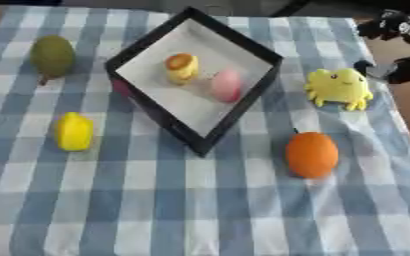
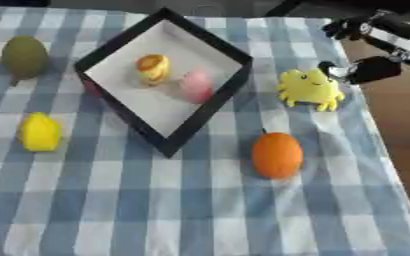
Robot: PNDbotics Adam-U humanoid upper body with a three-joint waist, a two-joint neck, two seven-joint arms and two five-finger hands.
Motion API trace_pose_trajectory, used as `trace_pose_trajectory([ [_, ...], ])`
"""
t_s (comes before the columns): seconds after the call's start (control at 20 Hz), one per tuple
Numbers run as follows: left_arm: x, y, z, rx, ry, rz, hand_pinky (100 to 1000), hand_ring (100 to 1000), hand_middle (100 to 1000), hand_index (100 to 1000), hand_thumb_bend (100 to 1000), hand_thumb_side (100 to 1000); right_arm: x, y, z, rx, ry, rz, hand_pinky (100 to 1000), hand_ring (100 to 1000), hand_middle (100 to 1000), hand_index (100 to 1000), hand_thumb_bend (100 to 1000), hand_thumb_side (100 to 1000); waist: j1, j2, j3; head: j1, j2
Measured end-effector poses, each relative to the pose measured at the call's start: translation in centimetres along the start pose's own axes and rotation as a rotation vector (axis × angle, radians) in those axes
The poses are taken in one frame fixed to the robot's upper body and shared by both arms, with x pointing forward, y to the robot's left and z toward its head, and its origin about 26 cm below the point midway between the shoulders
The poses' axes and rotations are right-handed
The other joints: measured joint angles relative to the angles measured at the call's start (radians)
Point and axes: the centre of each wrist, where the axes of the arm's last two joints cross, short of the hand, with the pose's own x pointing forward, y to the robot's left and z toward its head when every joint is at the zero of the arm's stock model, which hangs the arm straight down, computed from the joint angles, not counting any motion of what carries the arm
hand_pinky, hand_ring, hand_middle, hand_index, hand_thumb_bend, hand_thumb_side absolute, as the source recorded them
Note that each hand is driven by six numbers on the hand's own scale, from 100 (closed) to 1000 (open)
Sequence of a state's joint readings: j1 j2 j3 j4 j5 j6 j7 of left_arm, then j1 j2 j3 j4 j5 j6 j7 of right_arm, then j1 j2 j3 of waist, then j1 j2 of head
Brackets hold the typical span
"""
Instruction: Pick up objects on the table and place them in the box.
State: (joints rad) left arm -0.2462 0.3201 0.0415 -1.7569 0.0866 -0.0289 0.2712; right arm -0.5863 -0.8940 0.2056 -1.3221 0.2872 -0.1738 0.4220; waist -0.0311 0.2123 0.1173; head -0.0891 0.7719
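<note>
— Where is the box?

— The box [image 1: 194, 80], black-rimmed with a white floor, sits turned like a diamond in the upper middle of the frame, on the desk's blue-and-white checked cloth [image 1: 200, 200]. Two things already lie inside it: a yellow piece with an orange top [image 1: 181, 67] and a pink egg-shaped piece [image 1: 227, 85] just beside it.

— And what lies outside?

— A yellow crab-like toy [image 1: 338, 88] just off the box's right corner, an orange [image 1: 312, 154] lower right of the box, a yellow lemon-shaped piece [image 1: 73, 131] at the left, and a green fruit [image 1: 52, 56] in the upper left.

— Where does the right hand stand against them?

— The right hand [image 2: 366, 69] comes in from the upper right corner. Its dark tip hangs just beside the crab toy's upper right edge; whether it touches, I cannot tell. The orange is well apart from it, the box farther left beyond the toy.

— Are its fingers open or closed?

— Open; dark shapes with silver parts show. They hold nothing that I can see.
</note>
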Motion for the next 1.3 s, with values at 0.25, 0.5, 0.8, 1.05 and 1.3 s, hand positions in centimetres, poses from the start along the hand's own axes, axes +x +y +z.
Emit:
trace_pose_trajectory([
  [0.25,0.0,0.0,0.0,-0.003,-0.001,0.000,861,1000,994,882,121,873,0.0,-0.9,0.0,0.065,-0.001,0.035,900,897,859,930,403,208,0.000,0.001,0.000,-0.001,0.000],
  [0.5,0.1,-0.1,-0.1,-0.005,-0.002,0.001,862,1000,995,882,121,874,-0.2,-1.5,0.2,0.127,0.006,0.043,900,896,856,926,427,197,0.000,0.001,0.003,-0.004,0.000],
  [0.8,0.2,-0.2,-0.3,-0.008,-0.009,0.004,862,1000,995,881,120,875,-0.3,-1.8,0.2,0.143,0.024,0.061,898,895,855,926,429,261,0.000,0.015,0.012,-0.015,0.000],
  [1.05,0.4,-0.2,-0.5,-0.009,-0.015,0.007,862,1000,995,881,120,876,-0.4,-1.3,0.0,0.149,0.033,0.063,894,888,844,915,410,300,0.000,0.026,0.016,-0.022,0.000],
  [1.3,0.4,-0.5,-0.5,-0.012,-0.015,0.013,863,1000,996,881,120,877,-0.6,-0.6,-0.4,0.150,0.042,0.065,893,886,840,895,404,315,0.000,0.032,0.021,-0.027,0.000],
])
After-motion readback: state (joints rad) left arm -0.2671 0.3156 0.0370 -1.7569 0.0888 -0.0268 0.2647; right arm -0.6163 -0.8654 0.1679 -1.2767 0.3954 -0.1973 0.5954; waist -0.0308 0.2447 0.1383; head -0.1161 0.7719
